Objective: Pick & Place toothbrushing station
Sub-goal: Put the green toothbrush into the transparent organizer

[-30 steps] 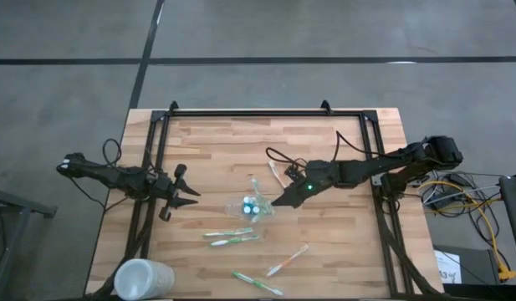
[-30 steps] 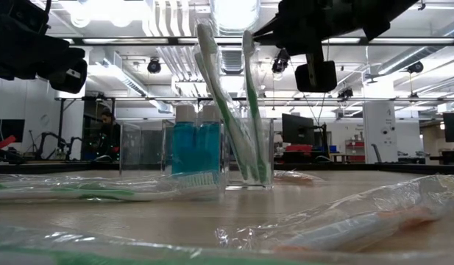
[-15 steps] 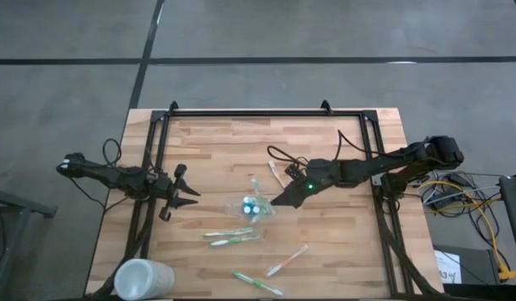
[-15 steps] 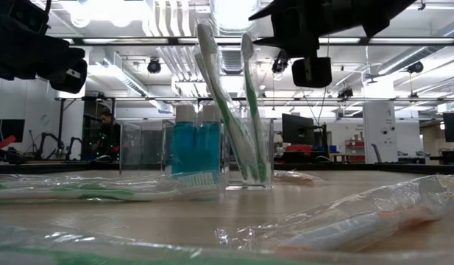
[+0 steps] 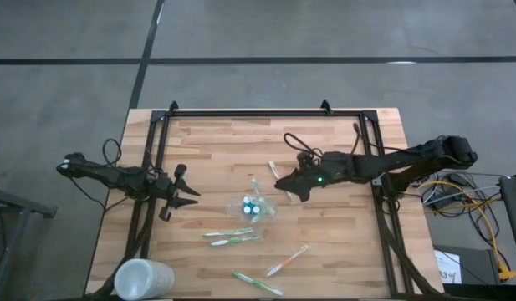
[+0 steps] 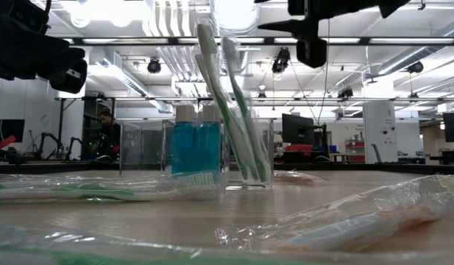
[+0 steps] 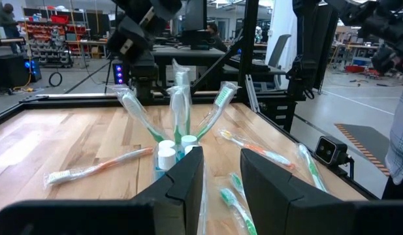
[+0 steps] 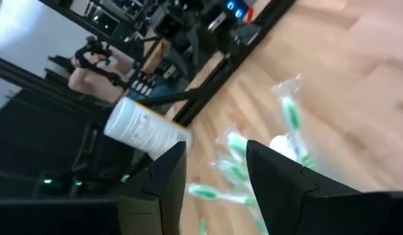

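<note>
The see-through holder (image 5: 256, 207) stands upright on the wooden table (image 5: 216, 150) near its middle. Blue tubes (image 6: 196, 148) and wrapped green and white toothbrushes (image 6: 238, 110) lean in it, also plain in the left wrist view as the holder (image 7: 177, 151). My right gripper (image 5: 288, 191) hovers open just right of the holder and above it, touching nothing; it shows high up in the low view as my right gripper (image 6: 309, 37), and its own view shows the fingers of my right gripper (image 8: 214, 186) apart. My left gripper (image 5: 189, 195) waits open at the left.
Wrapped toothbrushes lie loose on the table: a green pair (image 5: 231, 237), an orange one (image 5: 287, 260), a green one (image 5: 258, 283) near the front edge, and one (image 5: 277, 173) beyond the holder. A frosted white cup (image 5: 143, 280) lies at the near left corner.
My right gripper has opened and let go of the green toothbrush standing in the holder. It has risen, rolled, and drawn back a little toward the table's right edge. The toothbrush's top has tipped over against the other brushes; its foot stays in the holder.
</note>
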`<state>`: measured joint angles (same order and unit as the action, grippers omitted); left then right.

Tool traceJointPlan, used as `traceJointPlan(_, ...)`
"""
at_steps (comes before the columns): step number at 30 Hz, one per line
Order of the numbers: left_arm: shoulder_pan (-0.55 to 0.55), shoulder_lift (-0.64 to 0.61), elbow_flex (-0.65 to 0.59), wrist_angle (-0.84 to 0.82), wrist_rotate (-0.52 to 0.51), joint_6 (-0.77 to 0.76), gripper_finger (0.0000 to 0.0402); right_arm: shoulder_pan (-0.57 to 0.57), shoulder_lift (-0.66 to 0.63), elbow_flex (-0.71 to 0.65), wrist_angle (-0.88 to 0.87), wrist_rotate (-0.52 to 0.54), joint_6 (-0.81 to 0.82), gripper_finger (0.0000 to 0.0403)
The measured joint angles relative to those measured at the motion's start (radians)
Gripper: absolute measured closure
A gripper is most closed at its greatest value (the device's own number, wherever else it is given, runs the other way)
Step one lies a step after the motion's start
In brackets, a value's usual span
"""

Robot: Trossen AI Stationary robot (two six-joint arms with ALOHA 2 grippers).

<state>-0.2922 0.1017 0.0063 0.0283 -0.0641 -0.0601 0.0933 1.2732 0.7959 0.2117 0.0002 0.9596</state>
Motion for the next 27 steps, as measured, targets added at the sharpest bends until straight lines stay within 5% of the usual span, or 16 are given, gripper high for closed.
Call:
traceJointPlan(10, 0.0, 0.0, 0.0, 0.0, 0.0, 0.0, 0.0293, 0.0, -0.089, 0.0, -0.186, 0.04, -0.066, 0.0248)
traceJointPlan(17, 0.0, 0.0, 0.0, 0.0, 0.0, 0.0, 0.0293, 0.019, -0.162, -0.001, -0.217, 0.244, -0.358, 0.0248)
traceJointPlan(27, 0.0, 0.0, 0.0, 0.0, 0.0, 0.0, 0.0293, 0.026, -0.25, -0.015, -0.217, 0.314, -0.473, 0.0272)
